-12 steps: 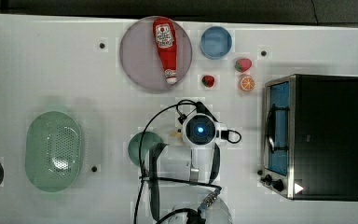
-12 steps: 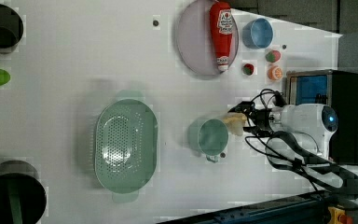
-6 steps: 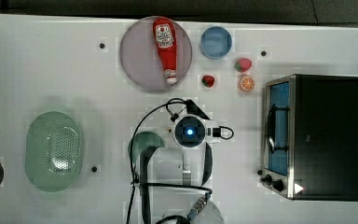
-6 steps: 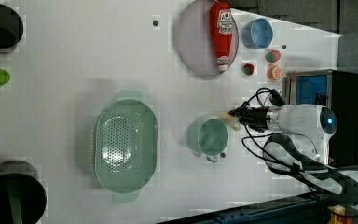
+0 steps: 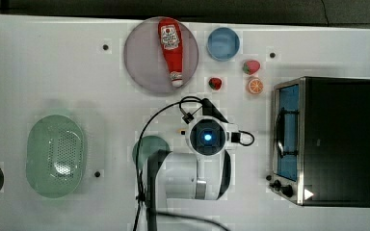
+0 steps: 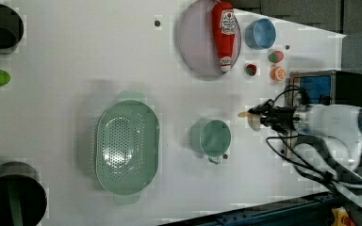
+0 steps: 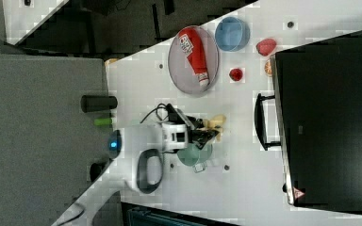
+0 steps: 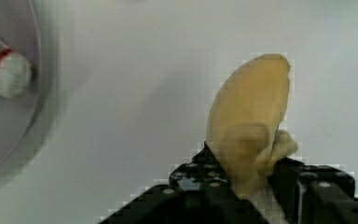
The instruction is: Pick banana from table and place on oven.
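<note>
hand (image 8: 242, 186) pinching the small pale cream-yellow curved banana (image 8: 249, 121), black jaws closed round its lower end; most of the fruit juts out past them, over bare white table (image 8: 135, 93). in the left view the banana (image 6: 250, 117) sits at the tip of the hand (image 6: 264, 117), seemingly clear of the tabletop, though whether it is quite off the surface i cannot tell.

just beside: round teal cup (image 6: 212, 136). further off, pale green perforated oval colander (image 6: 127, 146).

toward the top view's right, well apart from the arm: box-shaped toaster oven, black top, silver frame, blue-tinted glass door (image 5: 337, 139). its top is bare.

beyond, the grey round plate (image 5: 144, 67) carrying the red ketchup bottle (image 5: 171, 48), the small blue bowl (image 5: 223, 43).

step in hand, by my reading: pick done, carry starting. next move calls for height enough to clear the oven's front edge, then travel over the black top, lower, release. grip is near one end, so the fruit may swing.
</note>
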You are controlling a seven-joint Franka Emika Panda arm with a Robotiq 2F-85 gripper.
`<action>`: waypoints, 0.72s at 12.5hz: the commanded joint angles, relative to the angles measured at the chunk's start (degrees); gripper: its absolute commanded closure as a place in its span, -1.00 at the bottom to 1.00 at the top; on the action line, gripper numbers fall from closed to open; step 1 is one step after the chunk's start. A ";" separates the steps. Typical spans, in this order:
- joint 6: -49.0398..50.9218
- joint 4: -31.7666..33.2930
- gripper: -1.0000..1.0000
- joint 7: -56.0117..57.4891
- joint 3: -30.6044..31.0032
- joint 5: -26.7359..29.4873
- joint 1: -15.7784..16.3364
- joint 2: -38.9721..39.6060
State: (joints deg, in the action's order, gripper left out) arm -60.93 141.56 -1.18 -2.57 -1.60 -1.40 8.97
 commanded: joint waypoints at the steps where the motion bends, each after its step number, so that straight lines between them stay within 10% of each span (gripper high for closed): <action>1: 16.40 -6.81 0.43 0.02 0.41 0.48 0.65 -13.49; 9: 49.84 -27.71 0.43 2.36 -7.79 -0.24 -0.78 -21.89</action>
State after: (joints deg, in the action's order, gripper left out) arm -12.27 113.19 -0.31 -7.78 -1.80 -0.29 -17.37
